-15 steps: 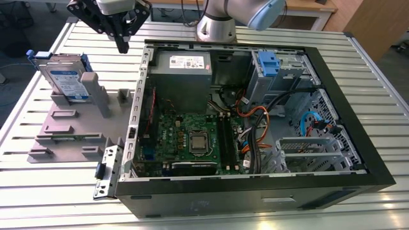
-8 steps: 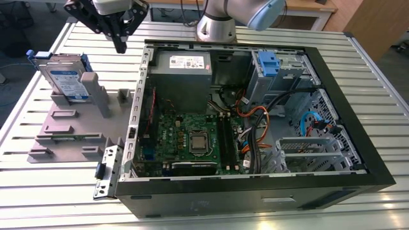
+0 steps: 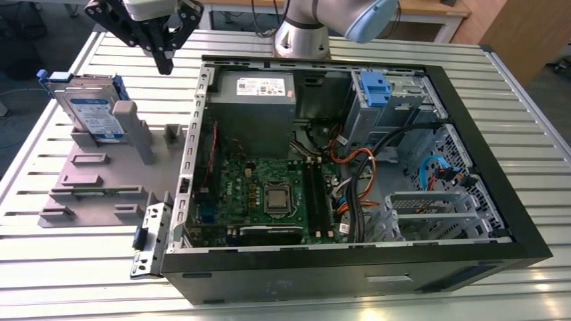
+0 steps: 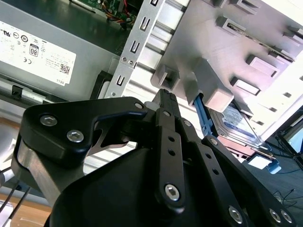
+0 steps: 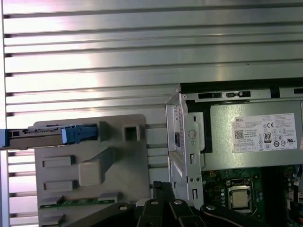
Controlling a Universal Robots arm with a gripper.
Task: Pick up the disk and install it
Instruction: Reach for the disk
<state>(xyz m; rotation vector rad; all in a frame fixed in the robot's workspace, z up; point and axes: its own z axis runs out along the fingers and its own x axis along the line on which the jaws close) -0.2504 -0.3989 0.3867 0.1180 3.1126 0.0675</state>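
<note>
Your end effector (image 3: pixel 165 65) hangs over the bench (image 3: pixel 53 287), fingers pinched together on nothing, between the grey holder (image 3: pixel 98 182) and the open computer case (image 3: pixel 523 215). The disk (image 3: pixel 95 116) stands on edge in that holder at the exterior view's left, probably so its edges can be gripped.

Blue-railed flat metal disk (image 3: pixel 95 112), standing at the grey plastic holder's (image 3: pixel 107 180) corner: an upright post (image 3: pixel 132 130) is hiding its lower corner; the first wrist view's edge is cutting off part of its length.
</note>
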